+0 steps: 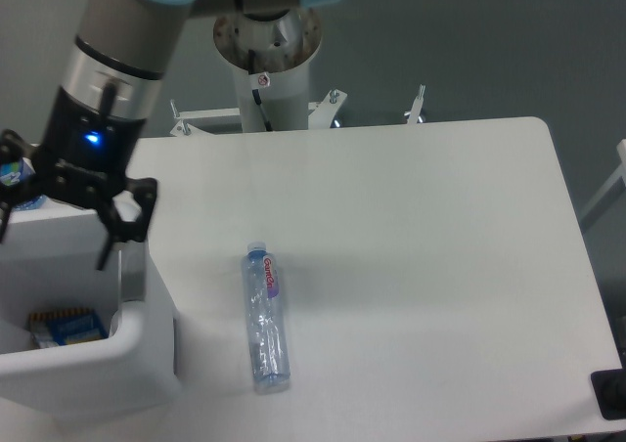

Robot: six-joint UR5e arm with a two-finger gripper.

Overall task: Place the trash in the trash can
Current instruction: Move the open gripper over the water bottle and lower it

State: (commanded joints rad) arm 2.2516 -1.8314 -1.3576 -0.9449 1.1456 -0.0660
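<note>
Over at the left edge of the camera view, the gripper (54,235) hangs above the trash can (127,364) with its black fingers (119,229) splayed wide apart and nothing between them. Straight below it, down inside the bin, sits some blue and orange packaging (65,326); can't really tell what it is. Off to the gripper's right, well apart from it, the crushed bottle (265,318) lies flat on the white table (421,266), cap end pointing away from the camera and pink-purple label near that cap. It's just beside the bin's right wall but not touching it. Tucked right behind the gripper's left finger, a sliver of a blue-labelled water bottle (10,174) peeks out. Behind the gripper stands the arm's white base column (269,70).
</note>
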